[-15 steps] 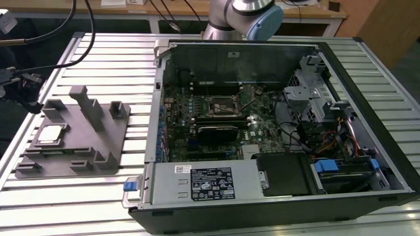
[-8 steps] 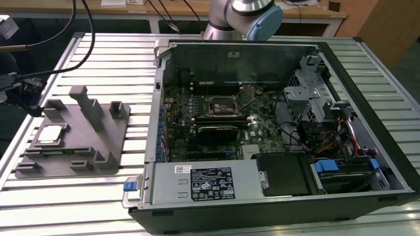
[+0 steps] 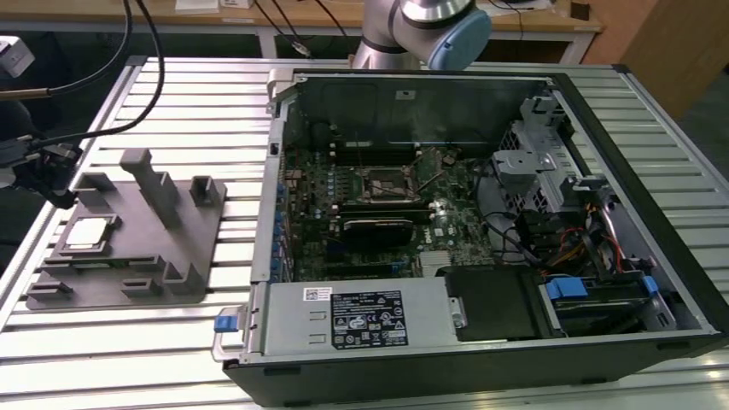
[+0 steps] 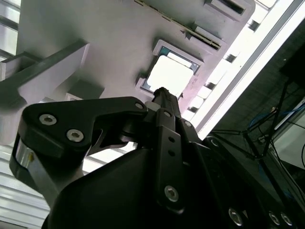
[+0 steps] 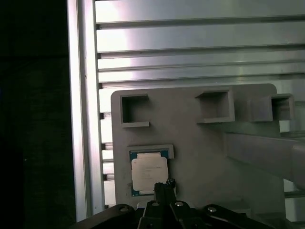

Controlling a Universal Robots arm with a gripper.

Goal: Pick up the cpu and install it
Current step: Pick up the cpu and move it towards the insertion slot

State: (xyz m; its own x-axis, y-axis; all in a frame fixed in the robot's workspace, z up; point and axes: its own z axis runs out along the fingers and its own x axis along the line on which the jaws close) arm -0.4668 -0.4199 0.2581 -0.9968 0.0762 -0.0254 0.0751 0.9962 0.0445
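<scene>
One cpu [image 3: 89, 232], silver top up, lies flat in a square recess of the grey tray [image 3: 137, 265], at the exterior view's left, about mid-height of the frame. Tray has upright posts and rests on the slatted metal table [image 3: 148, 342], just beside the open computer case [image 3: 456, 94] that takes up the centre and right. Motherboard socket [image 3: 387, 182] sits near the middle of the case, well apart from the cpu. Gripper [image 5: 164, 185], in the first wrist view, hangs over one edge of the cpu, fingers drawn together to a narrow tip, nothing held. Whether it touches the chip: it does not. Arm [image 3: 439, 26] at top centre of the exterior view.
</scene>
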